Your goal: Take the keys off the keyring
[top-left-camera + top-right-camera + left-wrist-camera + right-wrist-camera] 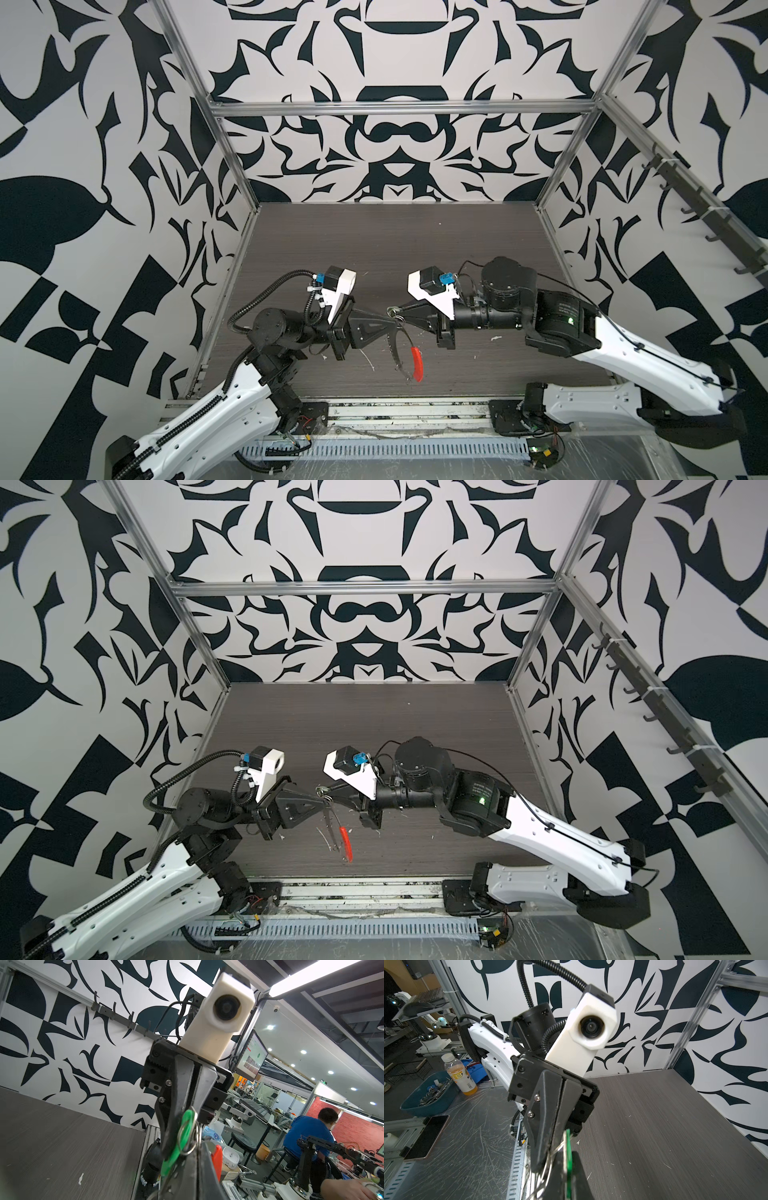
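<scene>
the left gripper (390,321) and right gripper (395,311) meet tip to tip above the front middle of the table (395,249), well apart from the walls (395,166) on three sides. bare tabletop runs behind them to the back. the left jaws are closed tight on the keyring (417,362), which hangs tilted below them, its red-sleeved low end near the front rail (407,409). the right jaws are pinched on the green key (185,1136), which carries a small silver loop. off the table, a blue bin (425,1107) holds tangled metal bits, with a bottle (459,1076) just beside it.
</scene>
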Available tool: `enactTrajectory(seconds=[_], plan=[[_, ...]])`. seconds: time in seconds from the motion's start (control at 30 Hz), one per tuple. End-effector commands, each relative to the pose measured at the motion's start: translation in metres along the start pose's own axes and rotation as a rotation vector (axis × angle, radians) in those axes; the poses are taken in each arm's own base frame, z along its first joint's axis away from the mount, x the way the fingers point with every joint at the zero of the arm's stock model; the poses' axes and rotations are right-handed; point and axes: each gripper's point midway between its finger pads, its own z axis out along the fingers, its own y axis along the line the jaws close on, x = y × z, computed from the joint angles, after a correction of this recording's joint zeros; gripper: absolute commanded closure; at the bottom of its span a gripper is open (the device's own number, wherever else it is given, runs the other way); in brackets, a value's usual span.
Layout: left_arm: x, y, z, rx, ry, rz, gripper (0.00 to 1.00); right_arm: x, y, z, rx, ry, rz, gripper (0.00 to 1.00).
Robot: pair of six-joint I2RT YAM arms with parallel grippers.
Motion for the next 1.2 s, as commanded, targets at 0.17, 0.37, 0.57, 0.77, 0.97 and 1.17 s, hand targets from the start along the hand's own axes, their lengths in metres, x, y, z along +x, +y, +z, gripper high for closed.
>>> enactTrajectory(seconds=[0.17, 0.37, 0.57, 0.77, 0.97, 1.17], plan=[[-0.004, 0.013, -0.005, -0.056, -0.095, -0.009, 1.0, -0.013, -0.001, 0.018, -0.022, -0.023, 0.064, 0.81], [-0.004, 0.017, -0.008, -0.078, -0.116, -0.014, 1.0, -0.016, 0.0, 0.021, -0.034, -0.007, 0.091, 0.67], [-0.004, 0.023, -0.018, -0.118, -0.174, -0.013, 1.0, -0.016, -0.01, 0.028, 0.009, 0.062, 0.142, 0.61], [-0.005, 0.035, -0.033, -0.179, -0.274, -0.011, 1.0, -0.012, -0.019, 0.039, 0.047, 0.146, 0.202, 0.59], [-0.011, 0.04, -0.05, -0.223, -0.385, 0.014, 1.0, -0.017, -0.026, 0.053, 0.077, 0.166, 0.287, 0.57], [-0.015, 0.038, -0.06, -0.202, -0.466, 0.037, 1.0, -0.019, -0.042, 0.064, 0.175, 0.172, 0.369, 0.55]])
